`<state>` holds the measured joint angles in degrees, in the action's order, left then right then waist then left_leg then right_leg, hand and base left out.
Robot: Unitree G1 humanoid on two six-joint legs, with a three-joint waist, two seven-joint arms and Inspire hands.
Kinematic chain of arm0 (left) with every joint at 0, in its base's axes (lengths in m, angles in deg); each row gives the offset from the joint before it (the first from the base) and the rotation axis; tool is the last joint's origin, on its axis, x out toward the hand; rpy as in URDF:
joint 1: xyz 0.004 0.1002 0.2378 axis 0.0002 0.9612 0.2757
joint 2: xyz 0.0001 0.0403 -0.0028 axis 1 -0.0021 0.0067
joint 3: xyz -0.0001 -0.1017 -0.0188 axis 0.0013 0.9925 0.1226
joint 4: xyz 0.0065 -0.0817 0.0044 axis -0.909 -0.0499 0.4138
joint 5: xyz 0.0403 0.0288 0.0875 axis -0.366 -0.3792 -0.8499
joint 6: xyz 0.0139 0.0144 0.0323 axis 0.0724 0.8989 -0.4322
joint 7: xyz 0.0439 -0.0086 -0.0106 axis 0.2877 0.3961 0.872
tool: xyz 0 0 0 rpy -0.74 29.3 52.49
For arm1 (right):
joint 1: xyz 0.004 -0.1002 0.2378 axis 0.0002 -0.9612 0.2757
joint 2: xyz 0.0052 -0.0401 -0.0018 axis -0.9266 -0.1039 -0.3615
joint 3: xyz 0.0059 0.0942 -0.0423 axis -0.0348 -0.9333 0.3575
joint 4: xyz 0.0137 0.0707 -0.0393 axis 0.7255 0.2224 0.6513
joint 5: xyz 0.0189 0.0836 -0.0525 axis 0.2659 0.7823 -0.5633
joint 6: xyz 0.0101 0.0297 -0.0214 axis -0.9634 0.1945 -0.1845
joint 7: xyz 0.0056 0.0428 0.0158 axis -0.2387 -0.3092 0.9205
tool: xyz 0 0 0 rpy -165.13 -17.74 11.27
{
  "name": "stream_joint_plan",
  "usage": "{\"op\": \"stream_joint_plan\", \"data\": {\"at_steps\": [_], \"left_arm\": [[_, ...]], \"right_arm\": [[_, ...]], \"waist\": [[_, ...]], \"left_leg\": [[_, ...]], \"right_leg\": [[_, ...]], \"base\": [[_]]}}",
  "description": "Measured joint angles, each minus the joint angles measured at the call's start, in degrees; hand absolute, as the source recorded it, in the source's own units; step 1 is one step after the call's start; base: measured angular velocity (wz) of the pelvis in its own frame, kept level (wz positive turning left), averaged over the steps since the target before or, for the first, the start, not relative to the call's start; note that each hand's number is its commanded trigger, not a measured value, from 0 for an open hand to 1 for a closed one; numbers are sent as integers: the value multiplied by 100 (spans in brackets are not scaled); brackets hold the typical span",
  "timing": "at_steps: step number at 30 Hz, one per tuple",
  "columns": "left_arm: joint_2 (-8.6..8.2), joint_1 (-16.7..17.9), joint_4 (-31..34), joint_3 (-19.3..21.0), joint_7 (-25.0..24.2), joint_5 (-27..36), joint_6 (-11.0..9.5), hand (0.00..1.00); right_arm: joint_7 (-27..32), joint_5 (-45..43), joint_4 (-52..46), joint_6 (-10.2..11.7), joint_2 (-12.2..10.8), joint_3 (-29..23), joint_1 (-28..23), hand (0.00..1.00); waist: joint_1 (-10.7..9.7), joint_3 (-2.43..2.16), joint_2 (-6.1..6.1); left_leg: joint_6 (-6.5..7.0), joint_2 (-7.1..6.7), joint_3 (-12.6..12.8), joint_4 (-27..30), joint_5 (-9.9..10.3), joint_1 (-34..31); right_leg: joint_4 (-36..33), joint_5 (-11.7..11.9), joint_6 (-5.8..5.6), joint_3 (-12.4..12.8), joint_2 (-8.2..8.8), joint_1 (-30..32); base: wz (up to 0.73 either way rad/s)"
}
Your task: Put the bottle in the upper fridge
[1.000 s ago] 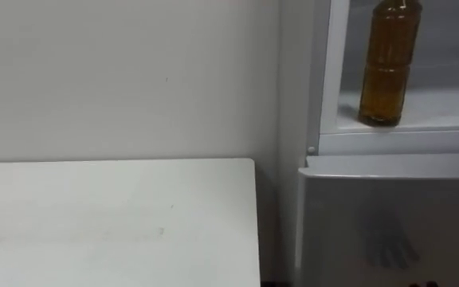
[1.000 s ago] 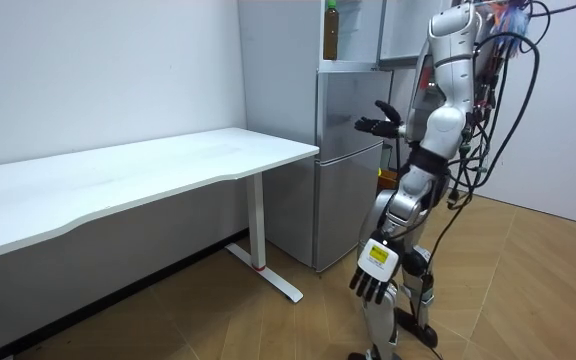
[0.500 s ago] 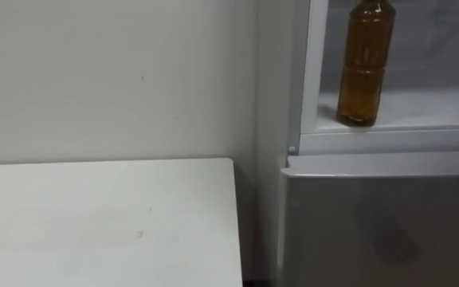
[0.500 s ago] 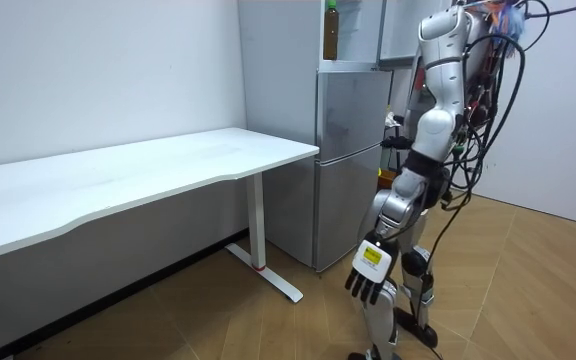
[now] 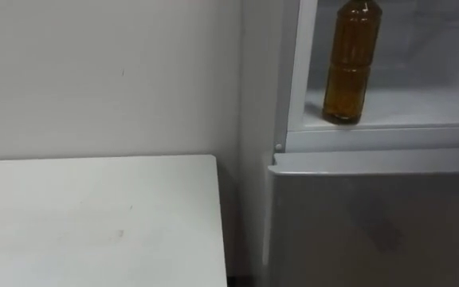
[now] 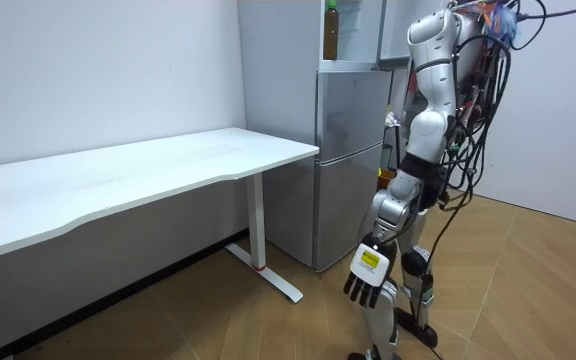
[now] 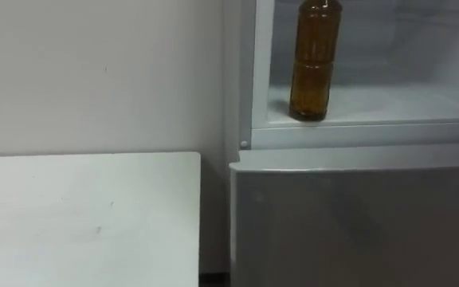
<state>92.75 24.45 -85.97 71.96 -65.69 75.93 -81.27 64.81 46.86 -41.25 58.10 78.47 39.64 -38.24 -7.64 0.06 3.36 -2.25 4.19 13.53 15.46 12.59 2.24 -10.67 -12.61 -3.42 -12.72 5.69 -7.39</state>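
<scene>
The left hand (image 6: 366,287) hangs low by the robot's leg, fingers relaxed and empty. The right hand (image 6: 391,121), half hidden by the torso, is unreadable. The bottle (image 5: 349,64), cap cut off, stands upright on the upper fridge shelf (image 5: 421,108), well above both hands.

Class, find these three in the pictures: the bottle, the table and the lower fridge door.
bottle (image 5: 349,72), left eye view, on its brown body.
table (image 5: 94,215), left eye view, on its bare white top.
lower fridge door (image 5: 373,227), left eye view, on its grey front.
</scene>
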Motion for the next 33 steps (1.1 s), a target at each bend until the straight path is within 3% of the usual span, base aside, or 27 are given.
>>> {"op": "stream_joint_plan", "data": {"at_steps": [5,10,16,22,25,33], "left_arm": [[15,30,12,116,1,-108,-18,0],[28,59,49,264,0,-123,-30,0],[46,46,45,300,0,-110,-50,0],[41,118,35,292,0,-109,-256,0],[37,146,41,300,0,-104,-311,0],[33,150,101,416,-1,-117,-320,0]], "right_arm": [[916,-388,-637,151,153,-361,83,0],[2005,-767,-1007,502,288,-867,189,0],[2968,-1257,-1745,602,473,-897,209,0],[3379,-1942,-2237,809,707,-897,212,0],[3580,-1996,-2626,811,843,-898,139,0],[3906,-2534,-3528,871,904,-1038,169,0]], "waist": [[-164,1,47],[-169,-7,69],[-210,7,46],[-169,22,57],[-148,33,47],[-115,13,9]], "left_leg": [[0,-9,31,-26,3,-51],[-6,-15,45,-73,6,-71],[-9,-26,78,-106,5,-51],[-10,-34,85,-102,9,37],[-9,-41,83,-136,18,32],[-10,-69,79,-200,13,-12]], "right_leg": [[4,-4,-6,10,11,76],[-10,-3,-6,17,10,113],[-8,-5,-9,73,11,126],[1,-24,-26,79,17,25],[-23,-62,-39,93,26,92],[-16,-53,-35,116,25,145]], "base": [[-1],[-1],[-3],[0],[0],[0]]}}
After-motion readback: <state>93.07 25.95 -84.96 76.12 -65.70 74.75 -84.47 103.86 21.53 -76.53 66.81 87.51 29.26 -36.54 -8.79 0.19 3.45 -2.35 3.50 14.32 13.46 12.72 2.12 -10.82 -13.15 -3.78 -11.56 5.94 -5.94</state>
